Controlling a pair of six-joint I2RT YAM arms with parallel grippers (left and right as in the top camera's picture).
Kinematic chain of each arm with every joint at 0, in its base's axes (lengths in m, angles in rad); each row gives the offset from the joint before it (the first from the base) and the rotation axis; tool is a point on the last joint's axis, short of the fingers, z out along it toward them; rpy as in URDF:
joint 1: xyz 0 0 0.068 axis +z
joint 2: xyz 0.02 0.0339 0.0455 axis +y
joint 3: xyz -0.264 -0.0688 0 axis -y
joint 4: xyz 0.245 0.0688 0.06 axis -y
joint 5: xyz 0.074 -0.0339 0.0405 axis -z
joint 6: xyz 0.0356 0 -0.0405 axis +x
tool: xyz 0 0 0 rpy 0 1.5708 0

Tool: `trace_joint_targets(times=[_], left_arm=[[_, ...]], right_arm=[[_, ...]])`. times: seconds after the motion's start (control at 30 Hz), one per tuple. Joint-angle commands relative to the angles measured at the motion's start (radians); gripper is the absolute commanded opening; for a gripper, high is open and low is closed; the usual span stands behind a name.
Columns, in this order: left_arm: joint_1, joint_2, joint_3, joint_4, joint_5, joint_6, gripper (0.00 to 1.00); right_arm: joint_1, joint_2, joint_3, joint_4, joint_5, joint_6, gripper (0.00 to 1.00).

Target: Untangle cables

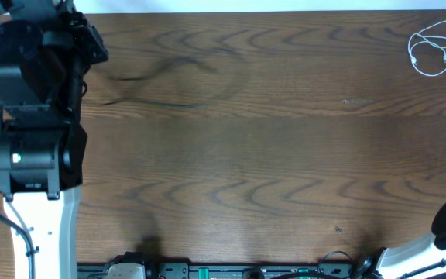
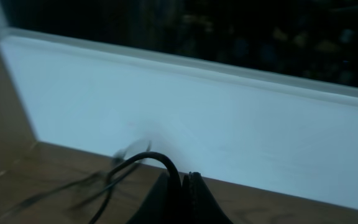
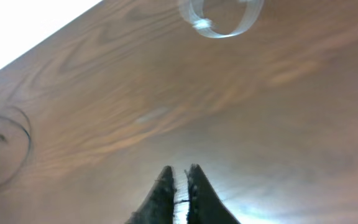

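Left hand (image 2: 184,177) clenched on the black cable (image 2: 154,154), which arches up out of its grip.

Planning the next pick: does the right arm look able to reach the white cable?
Probably yes: only bare table lies between the right hand and the white cable, coiled alone in the far right corner, though the stretch is untested.

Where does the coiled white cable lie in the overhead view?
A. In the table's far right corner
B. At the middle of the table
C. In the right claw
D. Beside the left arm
A: the white cable lies coiled in the far right corner of the table, with nothing touching it.
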Motion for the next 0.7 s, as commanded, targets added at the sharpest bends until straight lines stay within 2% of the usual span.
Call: trace_joint_targets(times=[0.0,0.1,0.17,0.23,0.47,0.53,0.67], left_arm=[[-0.037,0.014,0.004,0.007,0.077,0.017,0.07],[-0.064,0.024,0.004,0.035,0.107,0.016,0.07],[-0.080,0.027,0.004,0.070,0.129,0.004,0.07],[-0.098,0.027,0.004,0.114,0.150,-0.007,0.07],[-0.124,0.024,0.004,0.298,0.153,-0.109,0.07],[-0.121,0.024,0.004,0.252,0.137,-0.108,0.07],[-0.119,0.058,0.004,-0.008,0.003,-0.109,0.08]], right_arm=[[0.065,0.010,-0.005,0.004,-0.280,-0.151,0.20],[0.137,0.011,-0.005,0.028,-0.308,-0.159,0.36],[0.191,0.011,-0.005,0.045,-0.318,-0.159,0.52],[0.251,0.013,-0.005,0.064,-0.327,-0.159,0.61],[0.439,0.046,-0.005,0.156,-0.385,-0.139,0.67],[0.475,0.064,-0.005,0.172,-0.382,-0.139,0.68],[0.513,0.104,-0.005,0.185,-0.328,-0.108,0.68]])
